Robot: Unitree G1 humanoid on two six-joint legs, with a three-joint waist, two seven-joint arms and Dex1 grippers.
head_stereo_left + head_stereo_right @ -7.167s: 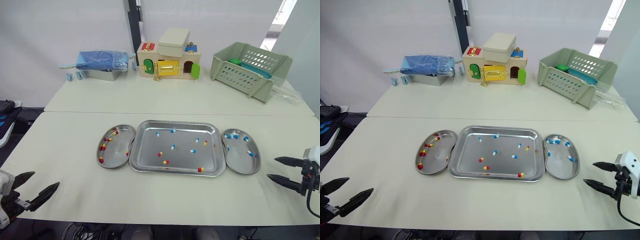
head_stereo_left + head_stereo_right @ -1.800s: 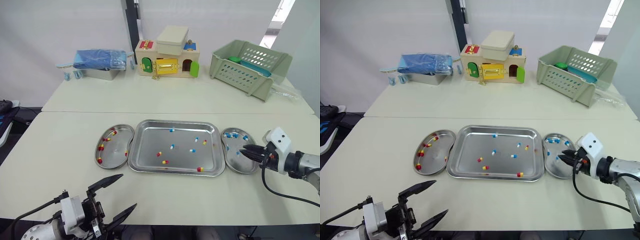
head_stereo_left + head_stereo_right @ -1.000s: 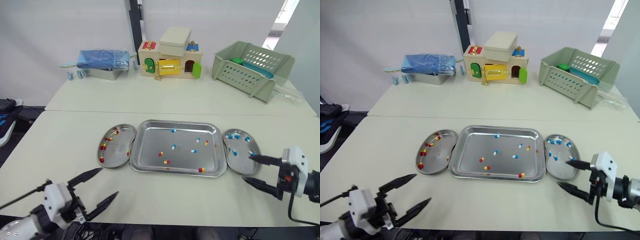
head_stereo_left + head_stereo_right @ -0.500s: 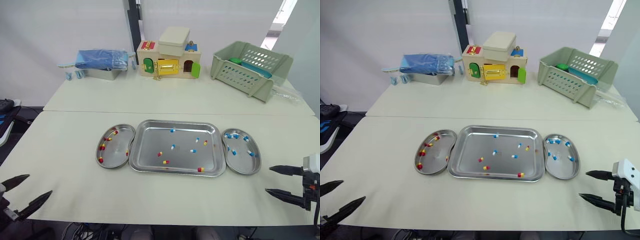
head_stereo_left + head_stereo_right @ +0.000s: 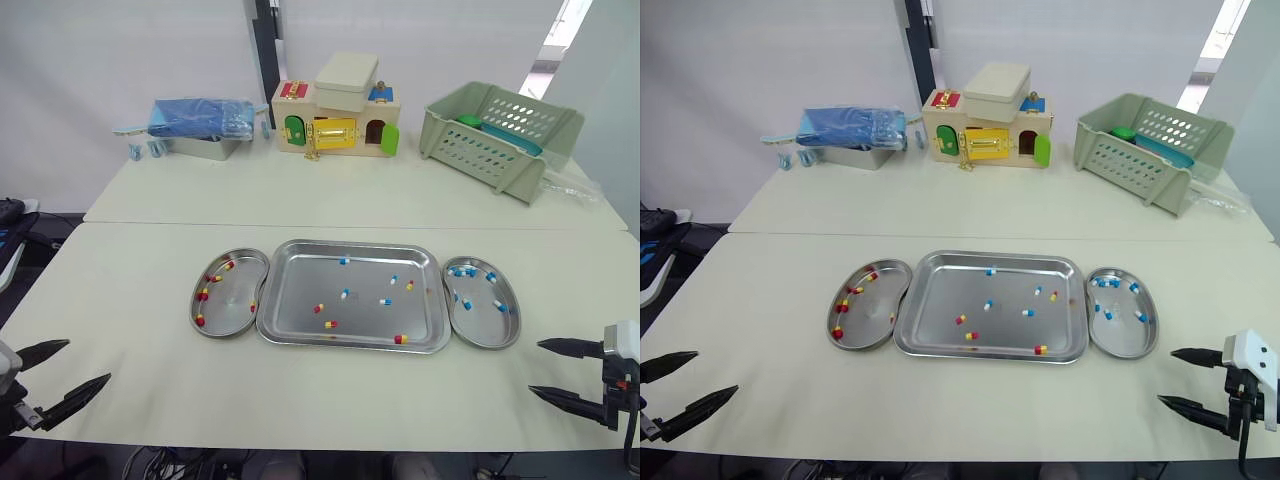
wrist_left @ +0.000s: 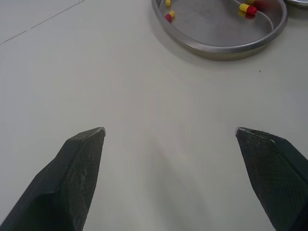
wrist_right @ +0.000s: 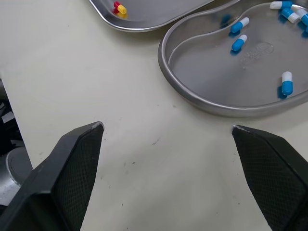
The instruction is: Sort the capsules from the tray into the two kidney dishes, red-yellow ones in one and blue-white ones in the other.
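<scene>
**Tray** (image 5: 300,285): steel, rect., mid-table, long side parallel to near edge. Holds loose caps., well apart from each other.
- **red-yellow capsules** (image 5: 331,323): mostly toward tray's near edge, one by its near-R corner.
- **blue-white capsules** (image 5: 345,294): toward tray's middle and far edge.

**L kidney dish** (image 5: 235,305): steel, just beside tray's L end. Contents are red-yellow caps., most along its L rim.

**R kidney dish** (image 5: 485,325): steel, just beside tray's R end. Contents are blue-white caps., most at its far end.

**L gripper** (image 5: 88,360): over table's near-L corner, well apart from L kidney dish. Fingers spread wide, holding nothing. In wrist view there is bare tabletop between the tips and the dish rim ahead.

**R gripper** (image 5: 534,366): over table's near-R corner, near R kidney dish but apart from it. Fingers spread wide, holding nothing.

**Table** (image 5: 150,260): cream top, seam running L–R behind the tray.

**Far edge, L to R:**
- blue bundle (image 5: 200,115) on a metal tin
- toy house (image 5: 335,120) w/ coloured doors
- green basket (image 5: 500,140), tilted
</scene>
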